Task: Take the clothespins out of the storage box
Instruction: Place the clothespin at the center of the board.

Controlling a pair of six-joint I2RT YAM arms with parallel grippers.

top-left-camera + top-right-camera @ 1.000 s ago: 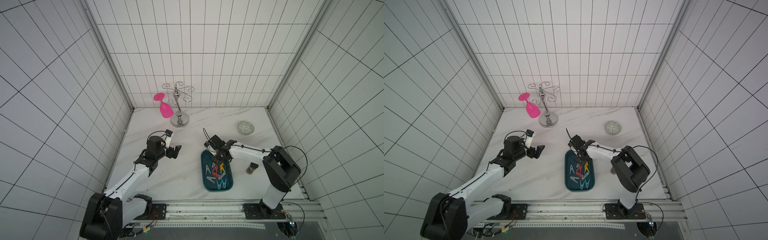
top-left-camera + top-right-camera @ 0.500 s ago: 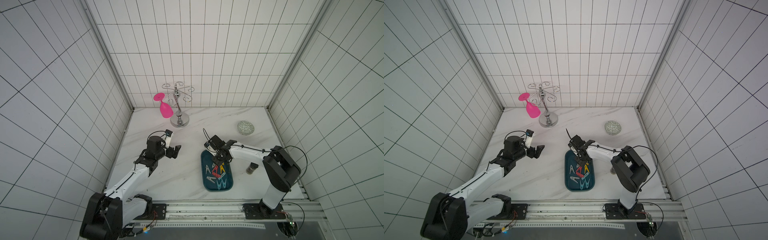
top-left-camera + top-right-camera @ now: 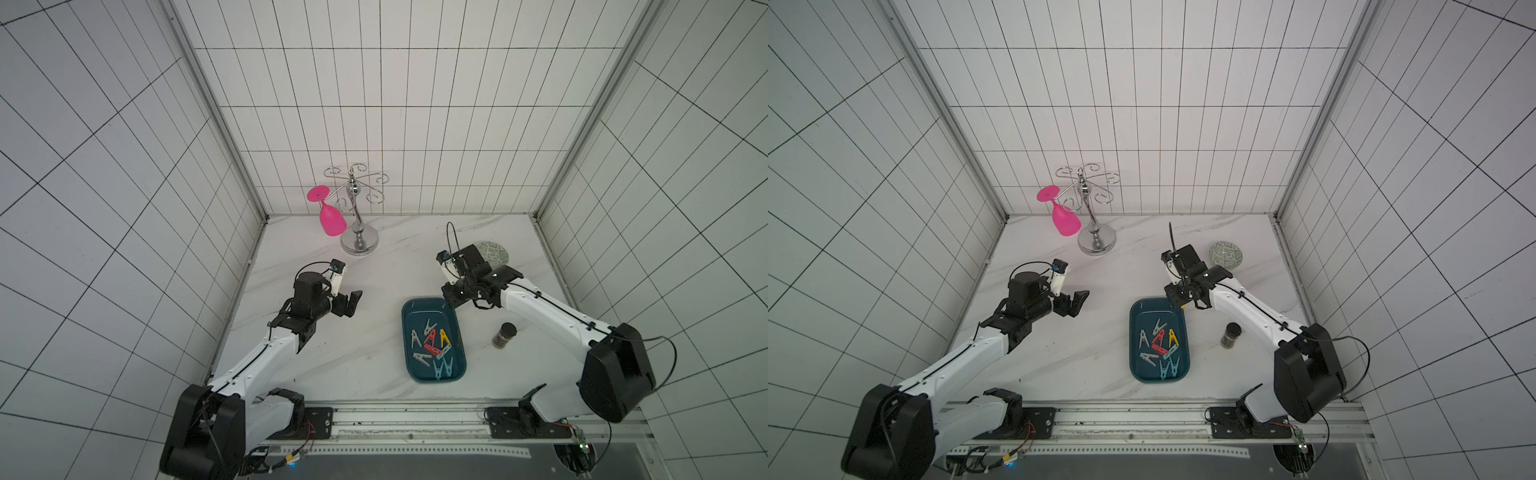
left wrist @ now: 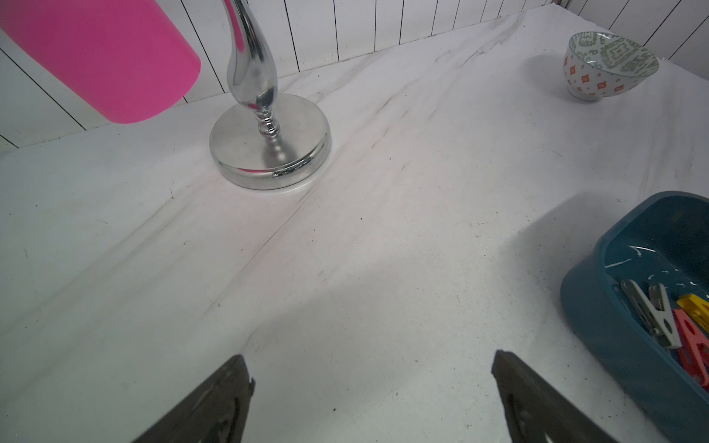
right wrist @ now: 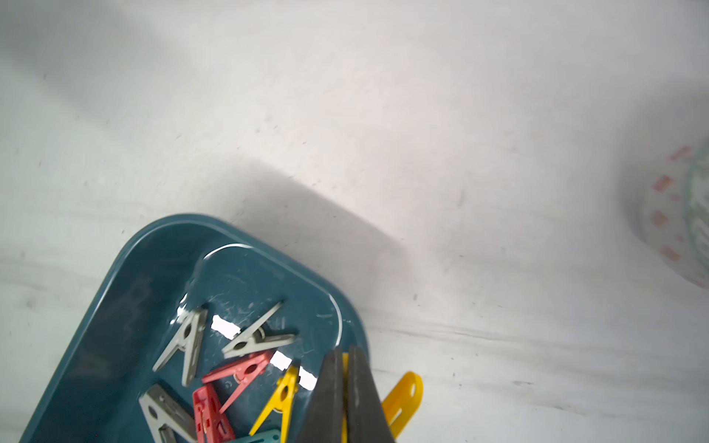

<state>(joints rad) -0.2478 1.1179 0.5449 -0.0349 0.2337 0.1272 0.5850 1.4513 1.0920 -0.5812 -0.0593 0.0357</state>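
Yellow plastic shows between the fingers of the right gripper (image 5: 344, 354): they are pressed together on a yellow clothespin (image 5: 413, 379), whose looped end sticks out past the rim of the storage box (image 5: 115, 268). In both top views this gripper (image 3: 451, 297) hangs over the box's 1 o'clock corner, though from there the peg itself is too small to make out.

The other clothespins (image 3: 432, 345) lie in a loose heap on the floor of the teal storage box (image 3: 419, 311), filling its middle and its 6 o'clock end: grey, red, yellow and light blue ones, some overlapping.

The left gripper (image 3: 349, 305) is spread wide and empty, above bare desk (image 3: 332, 365) at about 9 o'clock from the box.

By my reading, the step in hand is carrying one peg out, with most of the job left. The next move calls for taking the peg outward past the rim and letting go over open desk. The patterned bowl (image 3: 494, 251) sits further out at 1 o'clock and a small dark jar (image 3: 504, 336) at 3 o'clock, so the drop should land between them and well clear of both.
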